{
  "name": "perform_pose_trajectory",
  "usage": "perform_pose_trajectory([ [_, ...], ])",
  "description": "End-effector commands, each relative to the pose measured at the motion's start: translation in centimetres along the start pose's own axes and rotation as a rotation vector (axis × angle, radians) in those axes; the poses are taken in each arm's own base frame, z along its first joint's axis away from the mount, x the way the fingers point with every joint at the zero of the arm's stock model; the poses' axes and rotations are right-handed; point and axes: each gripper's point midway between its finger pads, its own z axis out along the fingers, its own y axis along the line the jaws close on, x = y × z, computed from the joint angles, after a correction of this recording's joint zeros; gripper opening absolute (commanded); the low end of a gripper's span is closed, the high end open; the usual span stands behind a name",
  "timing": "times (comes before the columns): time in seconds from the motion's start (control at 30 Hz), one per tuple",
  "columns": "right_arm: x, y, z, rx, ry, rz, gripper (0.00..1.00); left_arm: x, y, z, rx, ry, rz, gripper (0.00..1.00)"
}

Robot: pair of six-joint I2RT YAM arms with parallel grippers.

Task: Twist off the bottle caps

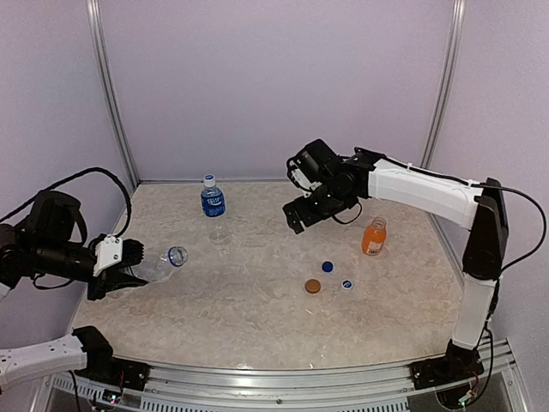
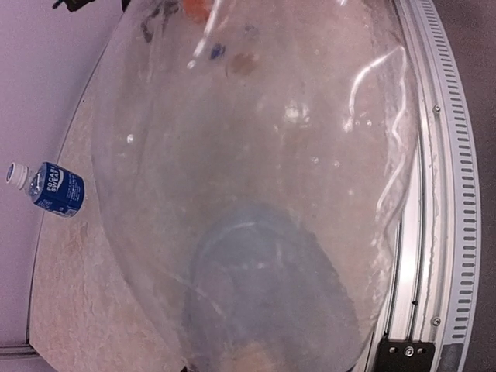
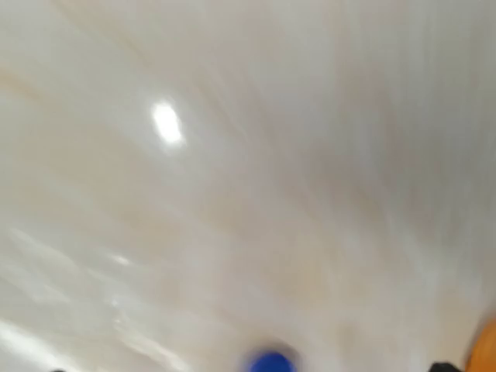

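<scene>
At the far left the left gripper was clamped on the base end of a clear bottle, held well above the table. The bottle's long axis ran nearly level, with its blue-ringed mouth pointing right toward the table's middle. The top view showed this grip. In the left wrist view the bottle's transparent wall filled most of the frame and no fingers were visible.

Further right a labelled bottle stood upright near the back wall with its cap on.

The right gripper hung in the air right of that bottle. Its jaws were wide open, and its own wrist view was smeared by blur.

Three loose caps lay flat near the table's middle: an orange-brown cap, a blue cap and a white-rimmed blue cap. An orange bottle stood upright at the right. In all, three bottles and four caps were visible.
</scene>
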Motion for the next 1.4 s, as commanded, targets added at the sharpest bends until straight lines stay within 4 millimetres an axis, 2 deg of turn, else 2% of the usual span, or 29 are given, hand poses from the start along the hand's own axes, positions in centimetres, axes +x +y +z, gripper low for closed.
perform_pose_trajectory([
  [0.0,-8.5,12.9,-19.0,-0.316,-0.668,-0.306,0.99,-2.5,0.5,-1.2,-0.004,-0.095,-0.037,0.17],
  [0.03,-7.9,16.3,-22.2,-0.407,-0.795,-0.429,0.99,-2.8,0.4,-1.4,0.003,-0.109,-0.040,0.17],
  [0.07,-7.0,18.9,-25.6,-0.493,-0.934,-0.521,0.99,-3.1,0.3,-1.6,0.009,-0.121,-0.042,0.17],
  [0.1,-5.5,21.0,-28.1,-0.590,-1.053,-0.604,0.99,-3.4,0.2,-1.8,0.015,-0.134,-0.043,0.17],
  [0.13,-4.5,22.1,-31.0,-0.685,-1.197,-0.644,0.99,-3.7,0.2,-2.0,0.019,-0.146,-0.043,0.17],
  [0.17,-3.1,22.8,-32.7,-0.783,-1.307,-0.673,0.99,-4.0,0.1,-2.2,0.025,-0.159,-0.047,0.17],
  [0.2,-1.9,23.3,-34.1,-0.866,-1.391,-0.694,0.99,-4.4,-0.1,-2.4,0.034,-0.176,-0.052,0.17],
  [0.27,-1.1,24.1,-35.6,-0.960,-1.474,-0.708,0.99,-5.2,-0.4,-3.1,0.053,-0.208,-0.065,0.17],
  [0.5,-0.5,29.2,-37.5,-1.131,-1.516,-0.788,0.90,-7.5,-1.8,-4.8,0.135,-0.322,-0.084,0.20],
  [0.57,-0.7,30.0,-38.0,-1.182,-1.515,-0.800,0.78,-7.5,-1.7,-4.6,0.135,-0.319,-0.085,0.21],
  [0.63,-0.7,30.5,-37.9,-1.208,-1.499,-0.806,0.65,-7.3,-1.6,-4.5,0.124,-0.311,-0.079,0.21],
  [0.7,-0.6,30.8,-37.4,-1.221,-1.491,-0.799,0.60,-7.3,-1.5,-4.5,0.117,-0.312,-0.071,0.21],
  [1.13,-1.0,32.6,-35.2,-1.234,-1.379,-0.814,0.50,-7.3,-1.2,-4.3,0.104,-0.307,-0.055,0.21],
  [1.3,-0.8,33.6,-34.4,-1.249,-1.324,-0.826,0.36,-7.3,-1.2,-4.3,0.100,-0.306,-0.050,0.21],
  [1.33,-0.7,33.6,-34.3,-1.248,-1.320,-0.824,0.23,-7.3,-1.1,-4.3,0.098,-0.305,-0.047,0.21],
  [1.37,-0.8,33.6,-34.3,-1.243,-1.319,-0.820,0.18,-7.3,-1.1,-4.3,0.098,-0.305,-0.047,0.20],
])
